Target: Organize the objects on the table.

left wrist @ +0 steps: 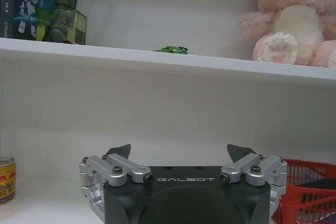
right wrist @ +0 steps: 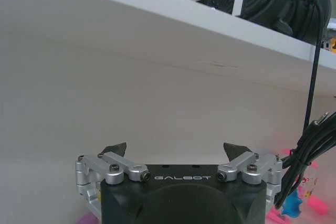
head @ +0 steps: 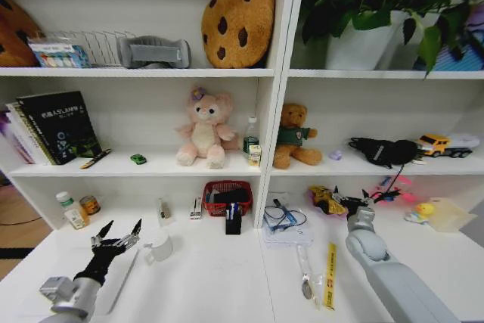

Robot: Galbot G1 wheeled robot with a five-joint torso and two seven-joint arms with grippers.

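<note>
Left end effector (head: 117,237), fingers spread apart and holding nothing, hovers over the laptop (head: 121,281) lying flat on the counter (head: 212,285) directly beneath it (long axis running toward the shelving), so it looks nearer than the right end effector (head: 361,209), likewise apart.

I see the left gripper (head: 119,233) hanging open over the desk's (head: 212,277) left part, with the white mug (head: 159,246) just beside it and bare desk toward the front edge between mug and yellow ruler (head: 330,265). Along the back edge the red basket (head: 226,195), black pen holder (head: 234,220) and can (head: 90,204) crowd the way. The right gripper (right wrist: 176,150) faces bare white wall under a shelf, with black headphone cables (right wrist: 307,140) hanging close beside one finger.
</note>
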